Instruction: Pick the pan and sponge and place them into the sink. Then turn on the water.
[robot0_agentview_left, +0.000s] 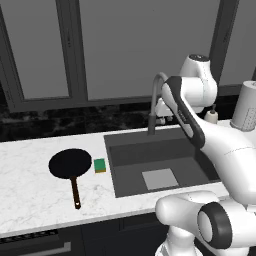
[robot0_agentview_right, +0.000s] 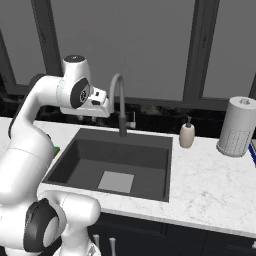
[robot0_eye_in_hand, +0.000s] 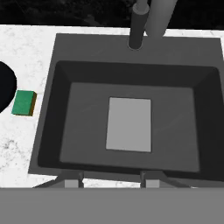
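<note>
Gripper (robot0_eye_in_hand: 112, 181) fingers are parted above the sink (robot0_eye_in_hand: 48, 109), nothing held. Left of it on the counter (robot0_agentview_left: 30, 190), the pan (robot0_agentview_left: 70, 163) should be approached first, grasped squarely at its handle, sparing the sponge (robot0_agentview_left: 100, 165) just beside.

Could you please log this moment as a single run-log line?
phase: before pickup | pan: on counter left of sink | sponge: between them | gripper: above sink, nothing held | water: off
</note>
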